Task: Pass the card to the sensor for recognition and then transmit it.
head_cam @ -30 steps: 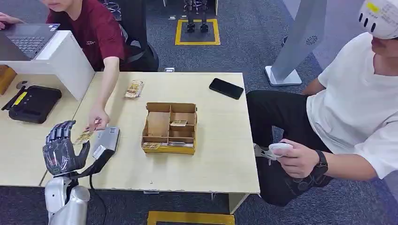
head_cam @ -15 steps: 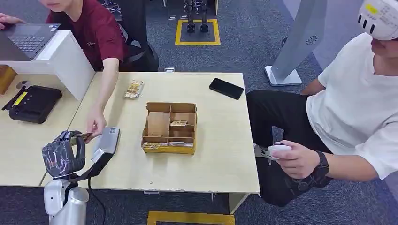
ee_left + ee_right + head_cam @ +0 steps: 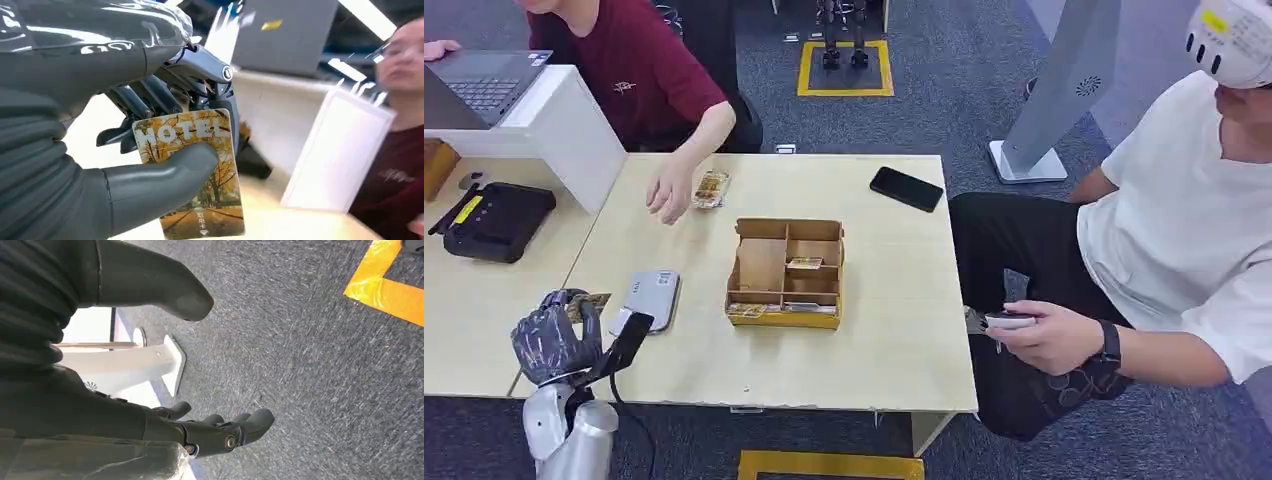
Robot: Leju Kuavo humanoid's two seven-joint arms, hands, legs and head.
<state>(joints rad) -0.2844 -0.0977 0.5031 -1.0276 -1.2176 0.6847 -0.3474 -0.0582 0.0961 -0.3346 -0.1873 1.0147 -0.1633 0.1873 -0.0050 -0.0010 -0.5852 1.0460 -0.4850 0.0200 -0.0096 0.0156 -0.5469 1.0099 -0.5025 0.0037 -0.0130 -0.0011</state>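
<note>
While left hand (image 3: pixel 100 150) pinches card (image 3: pixel 200 150) | right hand (image 3: pixel 200 430) spread, holding nothing

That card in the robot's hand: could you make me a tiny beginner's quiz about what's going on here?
1. True or false: the left hand holds the card.
2. What word is printed on the card?
3. Where is the grey sensor? A) inside the cardboard tray B) on the table beside the left hand C) under the black phone

Key: 1 true; 2 HOTEL; 3 B
</note>
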